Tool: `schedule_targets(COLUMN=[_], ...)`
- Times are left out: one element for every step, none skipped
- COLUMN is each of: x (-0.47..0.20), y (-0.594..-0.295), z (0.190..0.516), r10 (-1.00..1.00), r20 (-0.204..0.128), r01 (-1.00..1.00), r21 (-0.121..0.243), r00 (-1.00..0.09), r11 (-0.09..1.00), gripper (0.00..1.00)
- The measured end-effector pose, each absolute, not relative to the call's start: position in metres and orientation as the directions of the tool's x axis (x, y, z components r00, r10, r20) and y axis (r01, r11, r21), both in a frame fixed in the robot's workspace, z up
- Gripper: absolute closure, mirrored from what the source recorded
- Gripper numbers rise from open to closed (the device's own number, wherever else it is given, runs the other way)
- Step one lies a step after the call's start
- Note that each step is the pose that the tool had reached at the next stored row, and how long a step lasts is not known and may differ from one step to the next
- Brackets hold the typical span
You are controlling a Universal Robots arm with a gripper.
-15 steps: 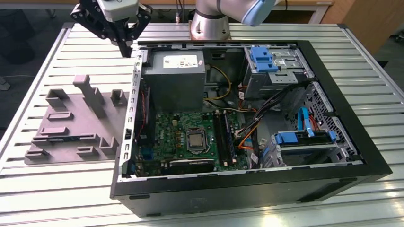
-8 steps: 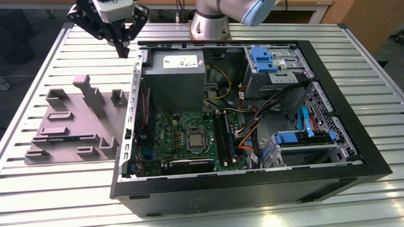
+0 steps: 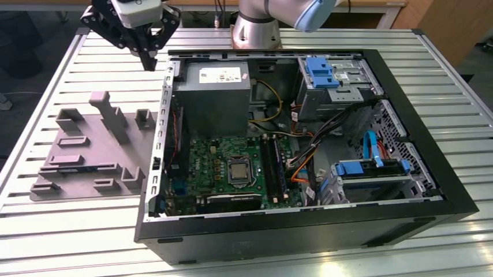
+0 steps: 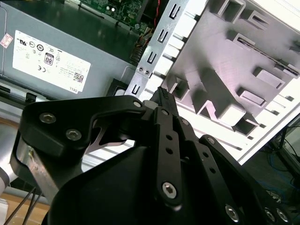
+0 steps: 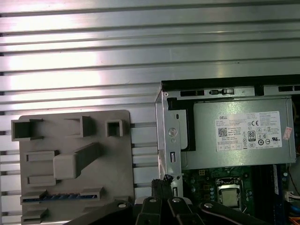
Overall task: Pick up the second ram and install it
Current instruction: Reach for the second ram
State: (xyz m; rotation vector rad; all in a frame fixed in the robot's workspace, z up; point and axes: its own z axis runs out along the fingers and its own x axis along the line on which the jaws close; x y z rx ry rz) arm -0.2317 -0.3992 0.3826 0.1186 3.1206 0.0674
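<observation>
Silver arm [image 3: 258,26] with a blue cap [image 3: 312,14] — black linkage hand [image 3: 148,62], silver screws [image 4: 169,189].

The second ram [image 3: 81,169] is a long, narrow stick, seen edge-on as a thin dark blue-green line. It stands on its long edge in a shallow slot of the grey fixture plate [image 3: 81,130], near the plate's edge, and nothing grips it. From the exterior view, the plate lies flat on the slatted tabletop [image 3: 46,231], on that view's left. In the first wrist view, the stick [image 5: 61,196] shows as a bluish strip running the slot's length, level and straight, its chips too small to make out.
</observation>
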Motion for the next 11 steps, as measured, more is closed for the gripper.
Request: schedule_targets(x=[-0.2319,-0.232,-0.2322,-0.2324,-0.2326,-0.2328,-0.2331,-0.2332,-0.2335,-0.2337,-0.2339], y=[-0.3991,-0.3992,-0.3992,-0.3992,-0.3992,-0.3992,-0.3992,-0.3991,-0.3992,-0.3992,-0.3992], z=[0.3826,0.3825,0.3825,0.3825,0.3825,0.3824,0.3824,0.3824,0.3823,0.3823,0.3823], r10=[0.076,0.076,0.076,0.076,0.076,0.076,0.076,0.076,0.076,0.076,0.076], r20=[-0.016,-0.016,-0.016,-0.016,-0.016,-0.016,-0.016,-0.016,-0.016,-0.016,-0.016], r01=[0.075,0.075,0.075,0.075,0.075,0.075,0.075,0.075,0.075,0.075,0.075], r21=[0.044,0.044,0.044,0.044,0.044,0.044,0.044,0.044,0.044,0.044,0.044], r00=[-0.997,-0.997,-0.997,-0.997,-0.997,-0.997,-0.997,-0.997,-0.997,-0.997,-0.997], r11=[0.996,0.996,0.996,0.996,0.996,0.996,0.996,0.996,0.996,0.996,0.996], gripper=[0.89,0.89,0.89,0.89,0.89,0.89,0.89,0.89,0.89,0.89,0.89])
